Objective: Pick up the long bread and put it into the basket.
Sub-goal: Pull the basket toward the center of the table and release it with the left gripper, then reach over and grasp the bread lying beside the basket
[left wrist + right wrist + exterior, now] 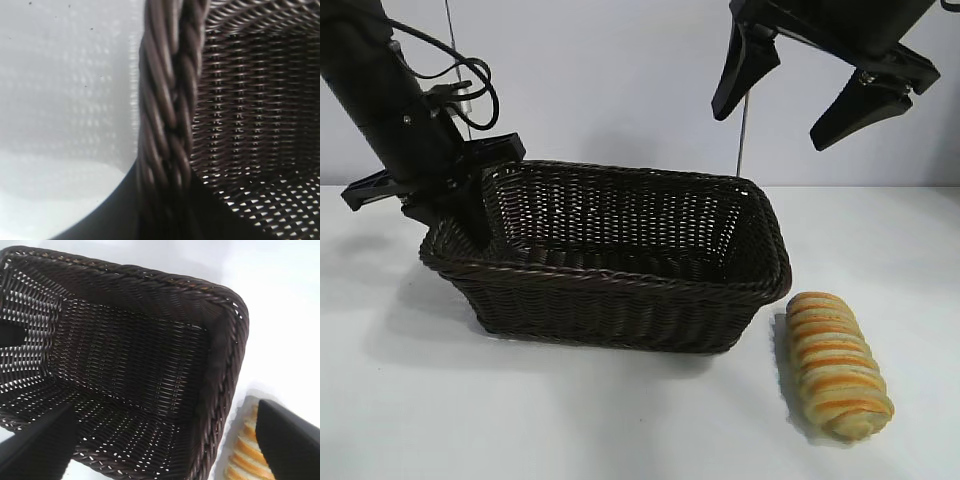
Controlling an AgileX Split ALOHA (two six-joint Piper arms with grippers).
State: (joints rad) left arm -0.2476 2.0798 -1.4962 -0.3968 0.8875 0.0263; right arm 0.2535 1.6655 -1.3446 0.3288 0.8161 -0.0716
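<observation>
The long bread (835, 365), a tan loaf with orange stripes, lies on the white table just right of the basket (620, 300). The basket is dark brown wicker with nothing inside. My right gripper (800, 95) hangs open and empty high above the basket's right end. In the right wrist view it (162, 445) spans the basket's rim (225, 365), with the bread (245, 460) by one finger. My left gripper (470, 215) is shut on the basket's left rim. The braided rim (165, 100) runs between its jaws (165, 210).
The white table (410, 400) stretches in front of and to the left of the basket. A plain pale wall stands behind. The left arm (390, 110) slants down from the upper left to the basket's left end.
</observation>
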